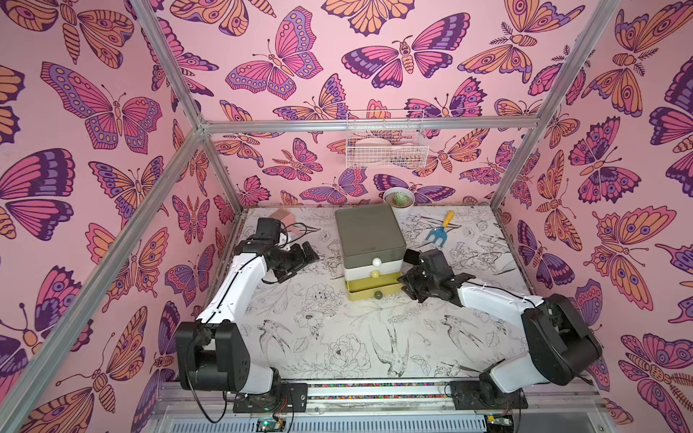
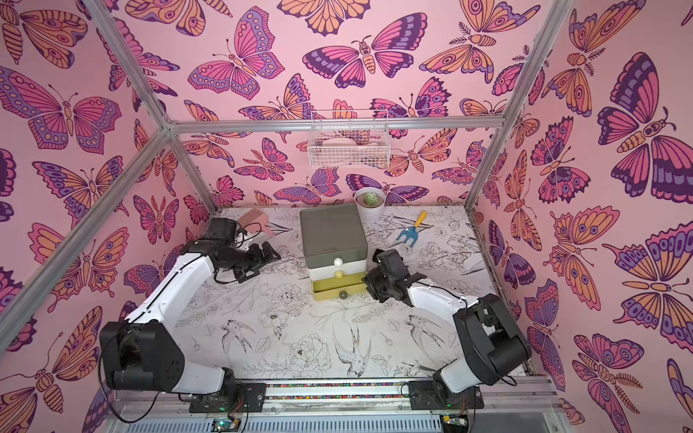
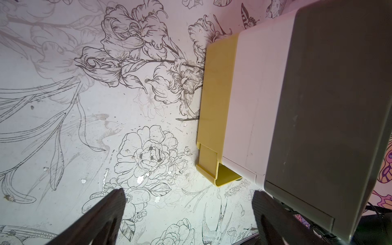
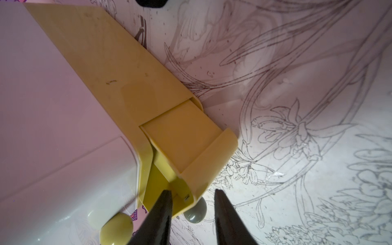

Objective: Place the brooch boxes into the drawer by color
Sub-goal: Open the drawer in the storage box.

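The arms' black shoulders (image 1: 212, 354) filled the lower corners of both top views. At centre frame stood the drawer chest (image 1: 369, 234), its yellow bottom tier (image 1: 371, 294) pulled partly out, the insides mostly hidden. Left of it the left gripper (image 3: 187, 197) hung spread wide, empty. The right gripper (image 4: 192, 192) stood half spread astride the yellow tier's front wall, not visibly pinching it. The left arm half covered a pink comb (image 1: 278, 217).

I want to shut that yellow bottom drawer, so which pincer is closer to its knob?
Right. The right pincer sits at a front corner of the drawer, just beside the knob. The left pincer hangs wide open off the opposite side of the chest, farther back.
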